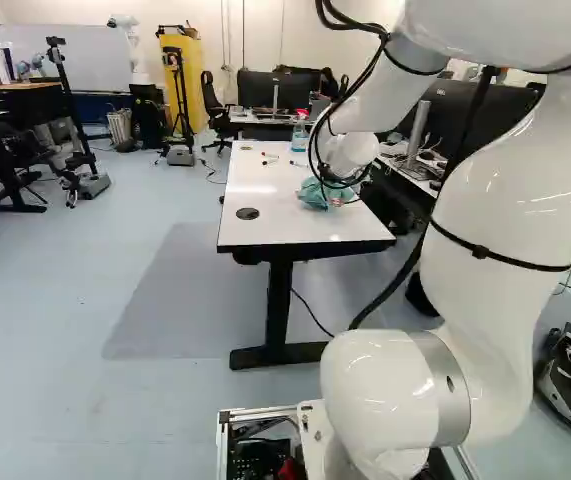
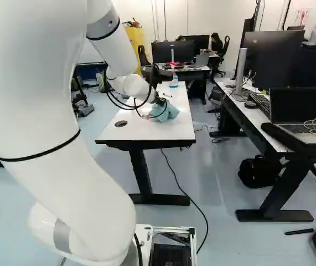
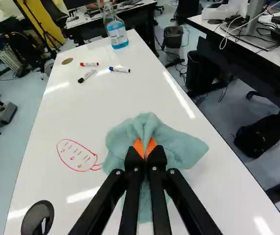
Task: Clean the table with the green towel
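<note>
I have the tool clamped on a fold of the green towel, orange pads nearly together. The towel lies bunched on the white bench, beside one red drawing. Farther ahead I count three markers and one labelled bottle.

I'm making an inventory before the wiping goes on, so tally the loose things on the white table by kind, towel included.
Markers, one red, one black, one blue: 3
Bottle: 1
Green towel, pinched in the gripper: 1
Total: 5
</note>
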Robot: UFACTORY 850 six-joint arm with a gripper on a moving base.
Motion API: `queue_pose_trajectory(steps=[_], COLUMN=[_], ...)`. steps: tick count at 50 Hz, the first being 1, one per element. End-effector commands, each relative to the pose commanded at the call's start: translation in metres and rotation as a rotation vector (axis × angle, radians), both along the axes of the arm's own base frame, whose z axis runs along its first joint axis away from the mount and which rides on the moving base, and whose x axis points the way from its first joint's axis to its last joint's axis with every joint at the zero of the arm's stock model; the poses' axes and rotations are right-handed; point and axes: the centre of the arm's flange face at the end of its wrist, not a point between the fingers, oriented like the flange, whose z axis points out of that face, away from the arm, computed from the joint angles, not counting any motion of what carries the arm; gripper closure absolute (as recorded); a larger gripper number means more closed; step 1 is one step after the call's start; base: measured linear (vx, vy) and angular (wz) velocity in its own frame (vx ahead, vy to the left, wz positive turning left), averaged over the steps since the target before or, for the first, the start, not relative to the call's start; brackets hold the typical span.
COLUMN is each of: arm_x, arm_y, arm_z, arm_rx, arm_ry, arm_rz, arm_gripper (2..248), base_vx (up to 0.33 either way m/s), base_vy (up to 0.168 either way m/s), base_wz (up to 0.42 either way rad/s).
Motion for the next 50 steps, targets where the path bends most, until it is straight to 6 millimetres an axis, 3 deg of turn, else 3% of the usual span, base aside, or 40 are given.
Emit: queue_pose_trajectory(steps=[18, 50], arm_x=[0.029, 0.075], arm_y=[0.014, 0.032], arm_z=[0.020, 0.017], arm_rx=[0.004, 0.004], arm_ry=[-0.047, -0.060], arm_rz=[0.022, 0.059], arm_gripper=[226, 226], base_vx=[0.000, 0.000], base_vy=[0.000, 0.000], base_wz=[0.000, 0.000])
